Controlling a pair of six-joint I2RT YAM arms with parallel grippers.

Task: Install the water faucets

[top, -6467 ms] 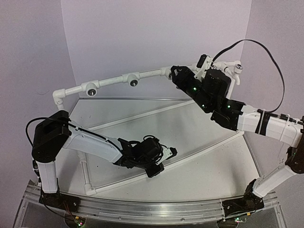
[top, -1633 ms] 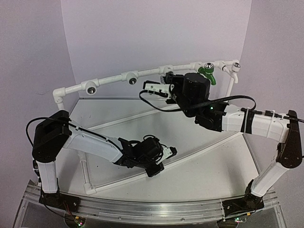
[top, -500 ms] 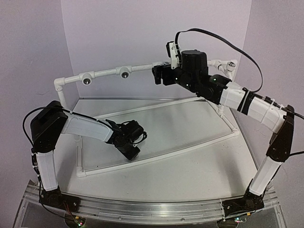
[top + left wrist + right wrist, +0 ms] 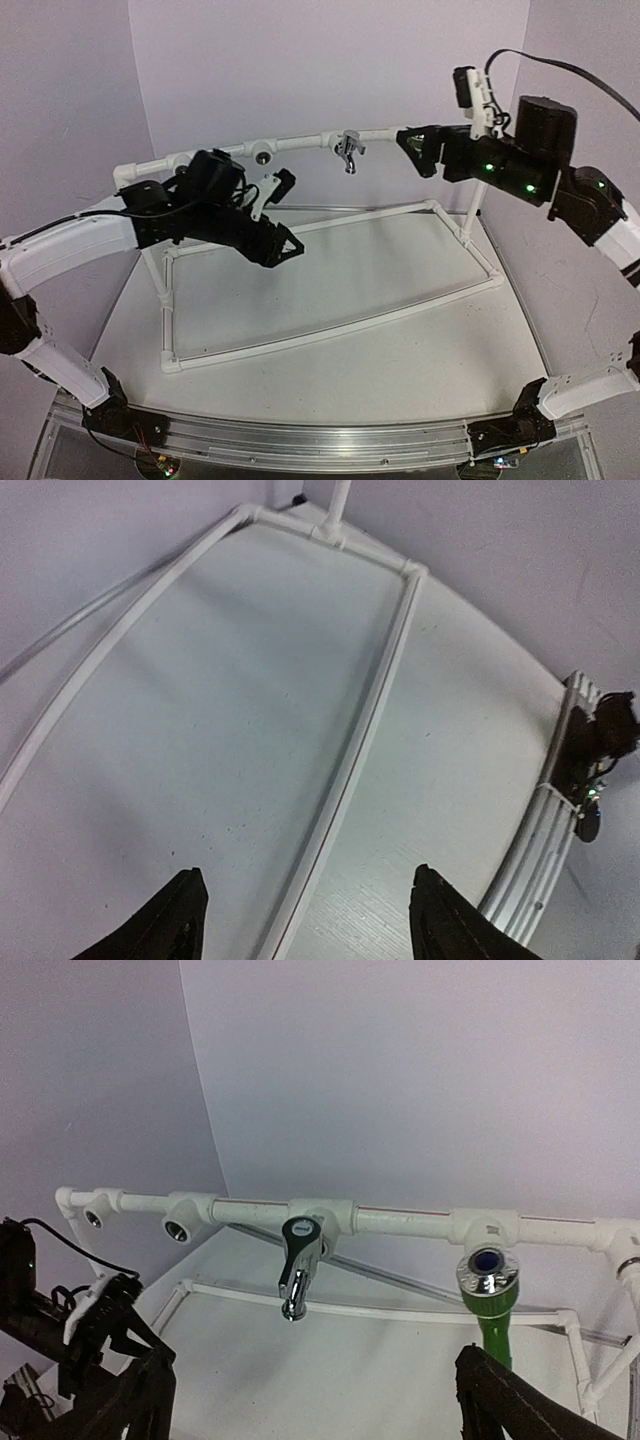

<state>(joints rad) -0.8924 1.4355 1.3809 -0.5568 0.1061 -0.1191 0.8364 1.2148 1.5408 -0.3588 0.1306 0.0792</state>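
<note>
Silver faucet hangs from the middle of the white pipe frame, spout down. Green faucet sits on the same pipe nearby. Left fingers are spread wide above the surface, holding nothing — right fingers are wide and empty too.

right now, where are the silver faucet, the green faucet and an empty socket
silver faucet (image 4: 296,1278), right wrist view, on its spout
green faucet (image 4: 493,1328), right wrist view, on its green body
empty socket (image 4: 178,1228), right wrist view, on its round opening
</note>
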